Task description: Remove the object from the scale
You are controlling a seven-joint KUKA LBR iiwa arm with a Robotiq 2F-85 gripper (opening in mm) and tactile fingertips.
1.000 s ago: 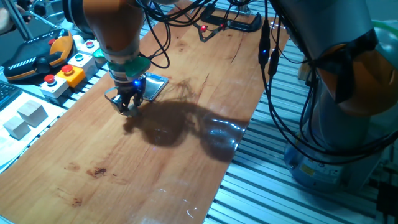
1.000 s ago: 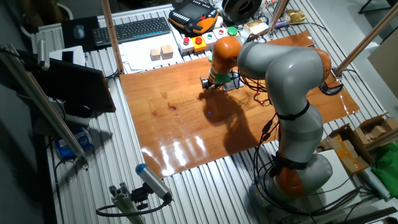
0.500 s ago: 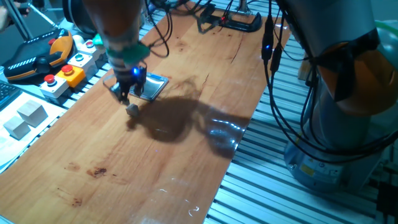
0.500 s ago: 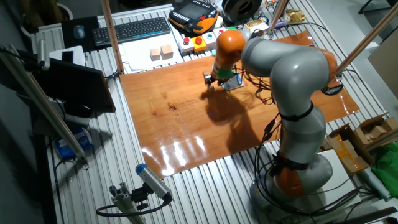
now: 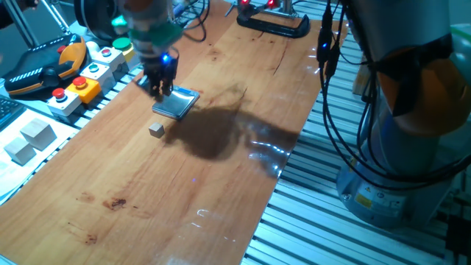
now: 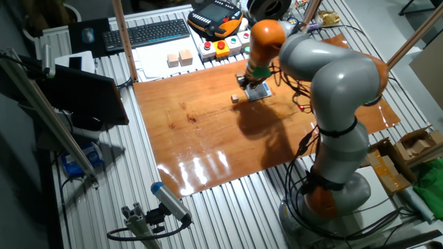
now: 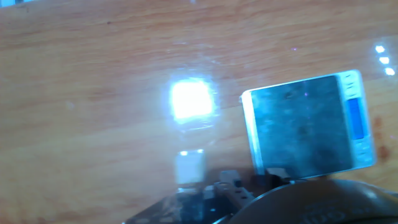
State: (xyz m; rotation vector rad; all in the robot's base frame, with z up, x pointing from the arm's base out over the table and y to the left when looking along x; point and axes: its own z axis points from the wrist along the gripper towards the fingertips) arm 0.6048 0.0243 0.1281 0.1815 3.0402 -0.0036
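The tiny beige-grey cube [image 5: 155, 130] lies on the wooden tabletop, just in front of the scale [image 5: 176, 104] and apart from it. The scale is a small silvery plate with a bluish edge, and nothing lies on it. My gripper [image 5: 159, 91] hangs above the scale's far-left edge, open and empty, well above the cube. In the other fixed view the cube [image 6: 235, 99] lies left of the scale [image 6: 259, 92], below the gripper [image 6: 248, 81]. The hand view shows the scale [image 7: 305, 124] at the right and the cube [image 7: 190, 167] low in the middle.
Coloured button boxes [image 5: 77, 85] and an orange-black pendant [image 5: 44, 66] stand at the table's left edge. Two larger pale cubes [image 5: 29, 140] sit on a white sheet at the left. A black clamp [image 5: 272, 22] is at the far edge. Cables hang at the right.
The gripper was low with the cube between its fingers beside the scale. It has let go of the cube on the wood, then risen and moved back over the scale's far edge.
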